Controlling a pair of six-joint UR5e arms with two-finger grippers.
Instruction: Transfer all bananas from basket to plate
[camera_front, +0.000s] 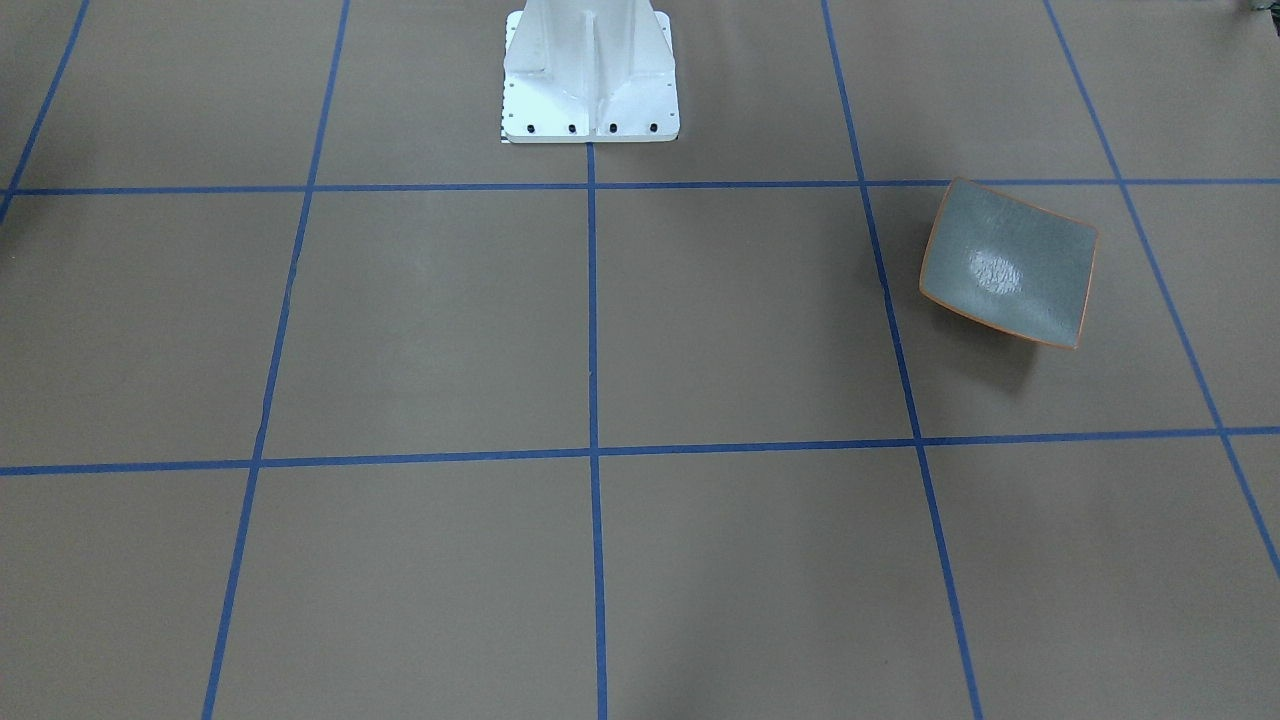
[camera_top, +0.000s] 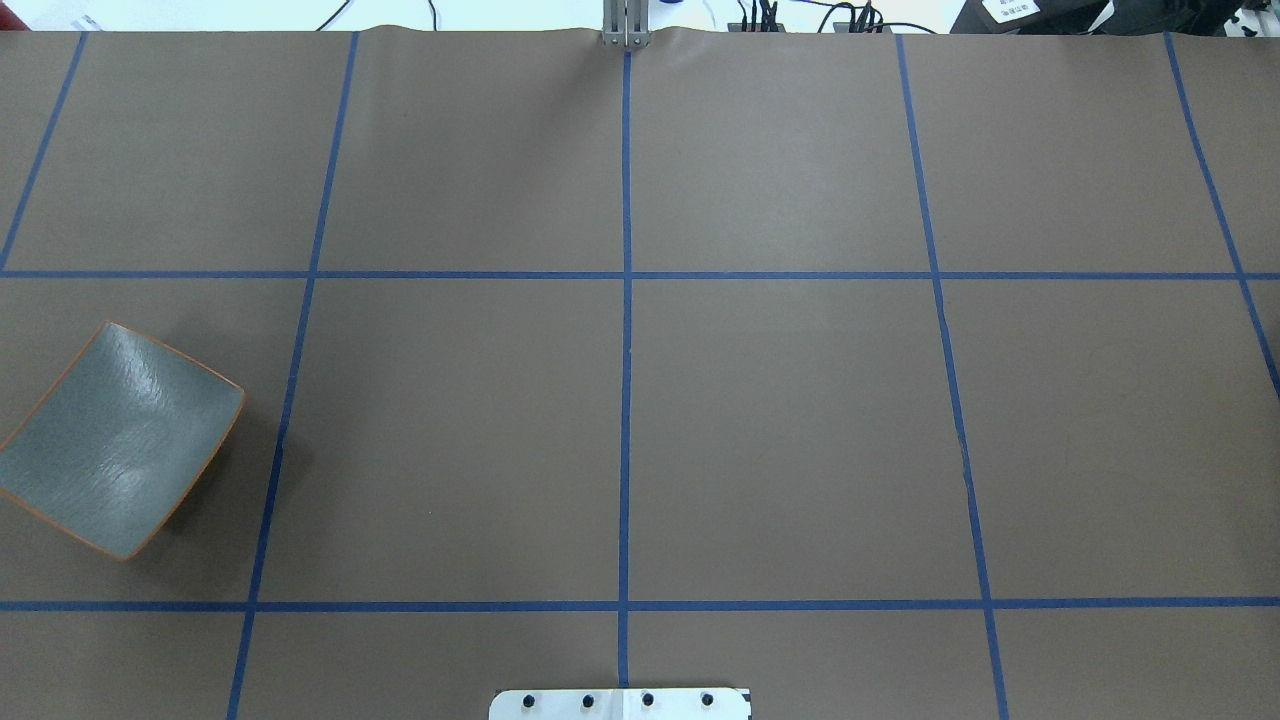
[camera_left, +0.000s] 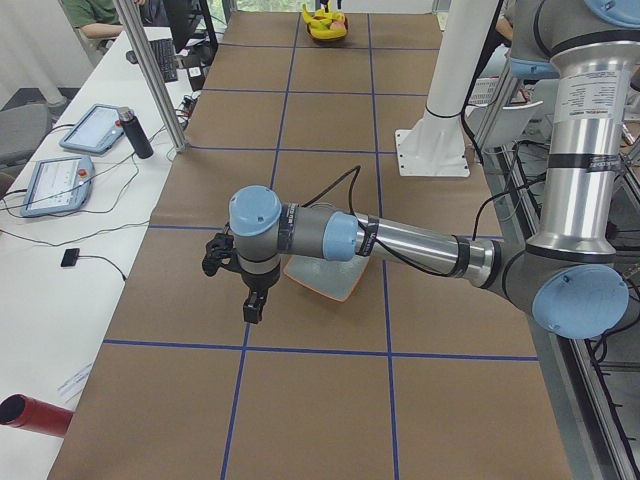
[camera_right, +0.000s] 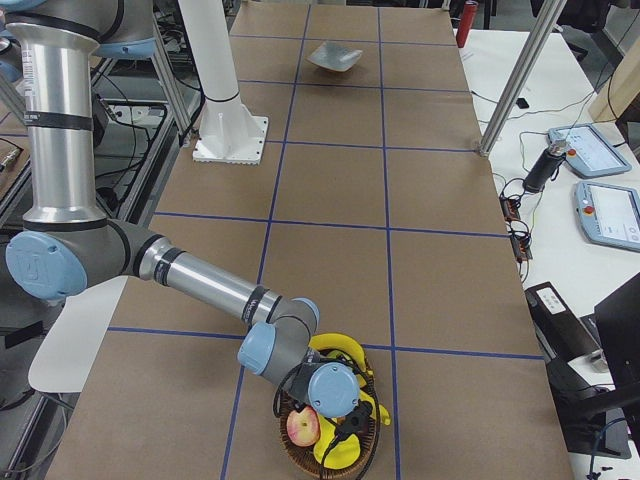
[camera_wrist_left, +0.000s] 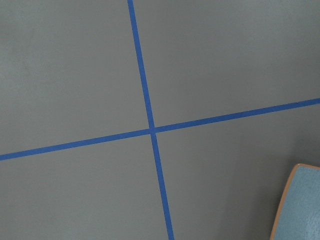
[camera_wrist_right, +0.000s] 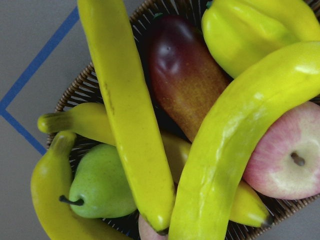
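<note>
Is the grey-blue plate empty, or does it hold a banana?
Empty: the square grey-blue glazed plate shows only bare glaze, no fruit.

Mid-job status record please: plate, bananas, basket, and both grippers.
plate: empty, on the robot's left side
bananas: several, all in the basket, none on the plate
basket: also holds a green pear and an apple
left gripper: hangs beside the plate; open
right gripper: over the basket; cannot tell whether open or shut
</note>
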